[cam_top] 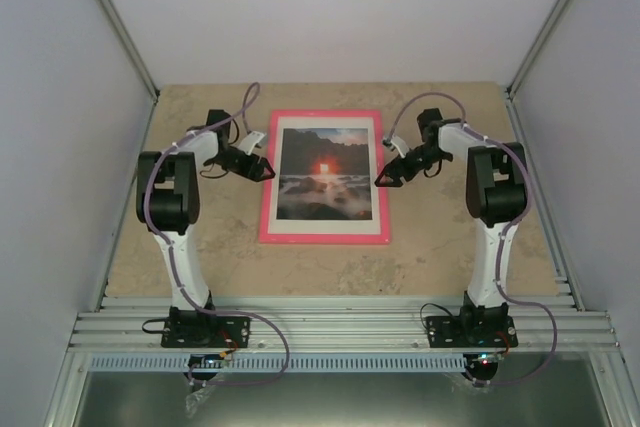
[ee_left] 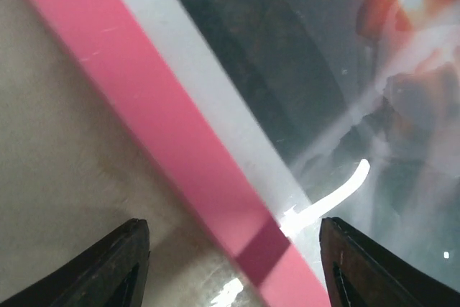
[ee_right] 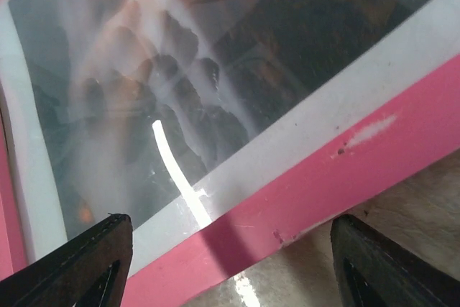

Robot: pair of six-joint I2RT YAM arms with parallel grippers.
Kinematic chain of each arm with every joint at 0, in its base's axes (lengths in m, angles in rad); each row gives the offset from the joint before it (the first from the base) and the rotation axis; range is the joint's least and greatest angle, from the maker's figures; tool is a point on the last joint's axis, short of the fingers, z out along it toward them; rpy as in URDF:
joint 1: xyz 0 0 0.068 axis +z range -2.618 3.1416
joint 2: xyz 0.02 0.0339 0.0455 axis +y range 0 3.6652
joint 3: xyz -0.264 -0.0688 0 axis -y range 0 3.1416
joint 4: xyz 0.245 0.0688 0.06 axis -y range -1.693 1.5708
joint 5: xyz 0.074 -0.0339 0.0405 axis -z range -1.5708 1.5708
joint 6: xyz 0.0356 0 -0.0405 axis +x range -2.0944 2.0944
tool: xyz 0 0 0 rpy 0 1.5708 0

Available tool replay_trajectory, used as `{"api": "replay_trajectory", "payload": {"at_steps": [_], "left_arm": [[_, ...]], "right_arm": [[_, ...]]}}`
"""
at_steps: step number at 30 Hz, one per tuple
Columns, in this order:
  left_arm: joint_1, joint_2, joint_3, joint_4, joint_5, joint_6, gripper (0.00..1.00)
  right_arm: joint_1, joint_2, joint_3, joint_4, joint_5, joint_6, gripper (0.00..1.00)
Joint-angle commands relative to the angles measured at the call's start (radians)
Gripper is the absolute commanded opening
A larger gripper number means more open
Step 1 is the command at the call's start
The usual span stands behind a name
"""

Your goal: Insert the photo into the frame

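The photo (cam_top: 323,174) looks already seated face up in the pink frame (cam_top: 322,238), bordered by a white mat (cam_top: 325,225), mid-table. I judge the task done, bar a last check. The left gripper (cam_top: 262,169) at the frame's 9 o'clock and the right gripper (cam_top: 385,175) at its 3 o'clock hang with jaws released, holding nothing. The table (cam_top: 330,272) is beige and stone-patterned, and plain pale walls (cam_top: 60,147) enclose it.
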Motion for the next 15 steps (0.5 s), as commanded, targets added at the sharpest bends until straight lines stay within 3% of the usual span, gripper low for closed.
{"api": "replay_trajectory", "payload": {"at_steps": [1, 9, 15], "left_arm": [[-0.039, -0.003, -0.027, 0.019, 0.035, -0.032, 0.65], [-0.074, -0.07, -0.178, 0.082, 0.044, -0.06, 0.6], [-0.076, -0.083, -0.189, 0.082, 0.045, -0.061, 0.6]], "right_arm": [[0.002, 0.035, -0.013, -0.009, -0.054, 0.05, 0.75], [-0.011, -0.062, -0.186, 0.006, -0.045, 0.03, 0.74], [-0.022, -0.083, -0.228, 0.035, -0.031, 0.047, 0.74]]}}
